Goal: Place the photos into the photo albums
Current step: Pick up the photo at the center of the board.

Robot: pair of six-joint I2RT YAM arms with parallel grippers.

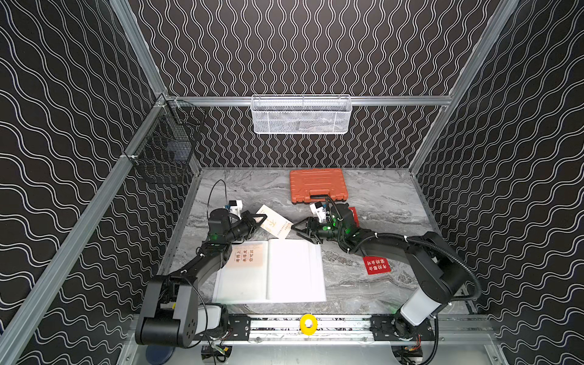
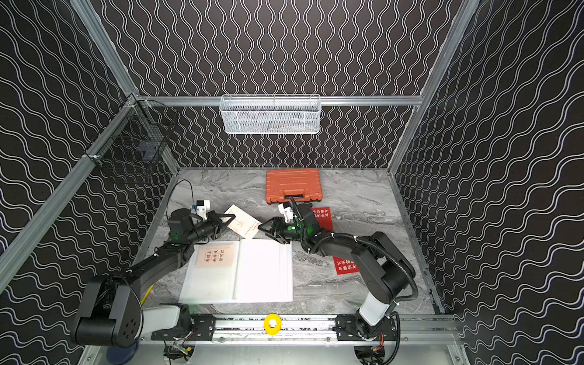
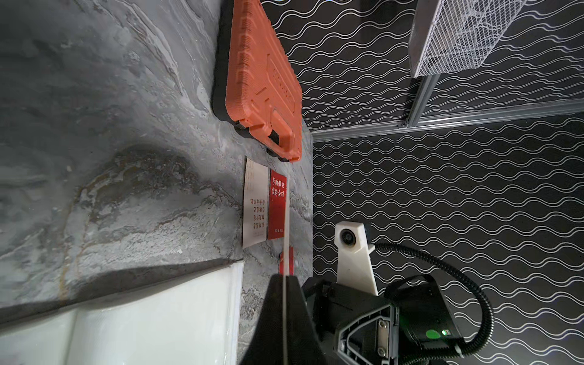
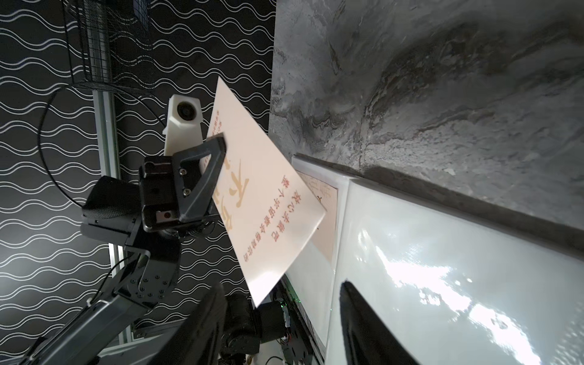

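Jaws of the left gripper (image 1: 264, 217) are pinched tight on one end of a cream card (image 1: 277, 225), and this card hangs tilted in the air, not on the table (image 1: 363, 294). Its long side runs away from the left gripper toward the right gripper (image 1: 298, 230), so it sits between the two. The right gripper is about half open and holds nothing; its tips are just beside the free end of the cream card. I think they do not touch it, but the top views are too small to be sure. The album (image 1: 294, 278) lies open and flat on the table, lower down than the cream card and on the side nearer the robot's base, so the cream card likely has to come down and back toward the robot to reach a page. The left page has a tucked card (image 1: 245, 257) in it; the right page looks bare, and its far edge is close below the right gripper. The left arm has the cream card in hand; the right arm is nearer the bare page. More cards wait on the table: a red card (image 1: 376, 264) lies by the right arm; a second red card (image 2: 322, 217) lies behind the right gripper; a loose cream card (image 3: 254, 205) lies touching it, near the orange case (image 1: 317, 185).
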